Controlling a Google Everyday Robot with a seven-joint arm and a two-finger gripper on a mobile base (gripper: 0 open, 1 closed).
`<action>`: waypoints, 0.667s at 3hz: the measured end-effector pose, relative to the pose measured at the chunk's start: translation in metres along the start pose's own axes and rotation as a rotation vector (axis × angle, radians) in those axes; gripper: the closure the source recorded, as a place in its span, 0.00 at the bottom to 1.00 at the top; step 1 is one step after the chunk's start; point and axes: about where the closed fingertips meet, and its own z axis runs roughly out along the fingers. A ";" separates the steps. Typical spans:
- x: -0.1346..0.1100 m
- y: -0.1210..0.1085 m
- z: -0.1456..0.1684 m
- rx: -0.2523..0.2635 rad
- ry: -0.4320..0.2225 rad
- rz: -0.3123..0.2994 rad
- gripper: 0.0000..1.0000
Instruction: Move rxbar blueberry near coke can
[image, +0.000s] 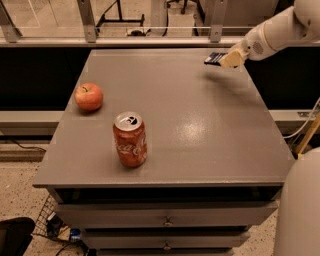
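Observation:
The coke can (130, 139), red with white script and a silver top, stands upright near the front left of the grey table (200, 130). The rxbar blueberry (215, 58), a small dark navy flat wrapper, is held in my gripper (226, 59) above the table's far right part, clear of the surface. The gripper is shut on the bar's right end, with the bar sticking out to the left. My white arm (272, 32) reaches in from the upper right. The bar is far from the can, across the table.
A red apple (89, 96) sits at the table's left edge, behind and left of the can. A metal railing (150, 35) runs behind the table. Drawers (165, 220) are under the tabletop. My white base (300, 205) stands at the lower right.

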 end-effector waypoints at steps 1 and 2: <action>-0.021 0.019 -0.042 0.054 0.070 -0.034 1.00; -0.028 0.036 -0.077 0.071 0.085 -0.049 1.00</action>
